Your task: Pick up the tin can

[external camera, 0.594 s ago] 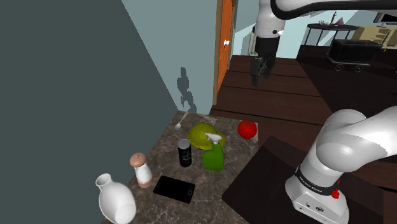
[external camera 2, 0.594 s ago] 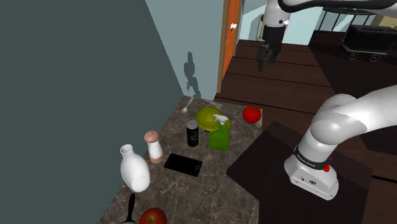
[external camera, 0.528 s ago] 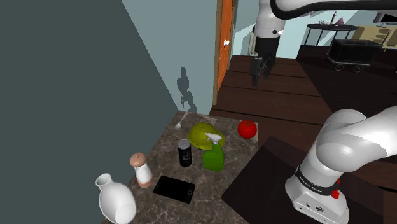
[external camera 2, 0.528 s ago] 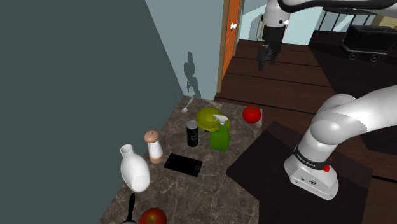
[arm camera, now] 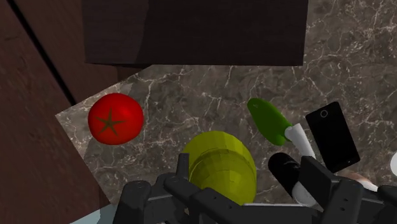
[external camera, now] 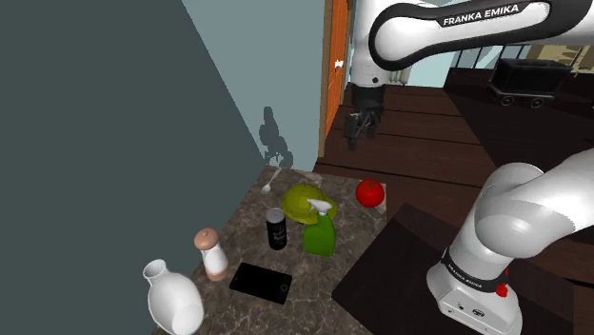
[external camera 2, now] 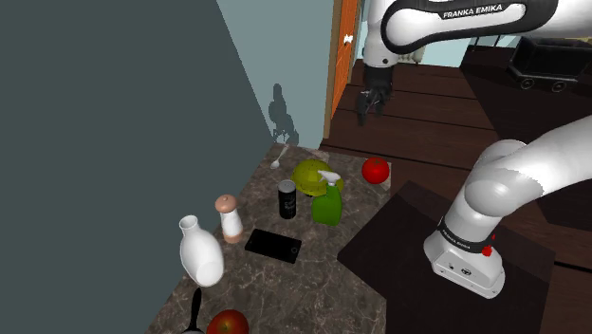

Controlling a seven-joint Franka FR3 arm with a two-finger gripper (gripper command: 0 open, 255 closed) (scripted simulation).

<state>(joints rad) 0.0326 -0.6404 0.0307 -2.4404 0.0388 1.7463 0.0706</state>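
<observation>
- Dark marble counter (external camera: 297, 259) against a grey-blue wall (external camera: 114, 143).
- Tin can (external camera: 276, 229): dark, upright, long axis vertical; green spray bottle (external camera: 320, 235) just beside at 3 o'clock.
- Gripper (external camera: 354, 134): high, well apart; can at its 7 o'clock in the shoulder view; spread or closed cannot be told.

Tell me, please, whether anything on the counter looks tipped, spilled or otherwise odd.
Nothing stands out: the dark can, green spray bottle, shaker and white vase stand upright, and nothing is spilled. The tomato sits near a corner of the counter, fully on it.
</observation>
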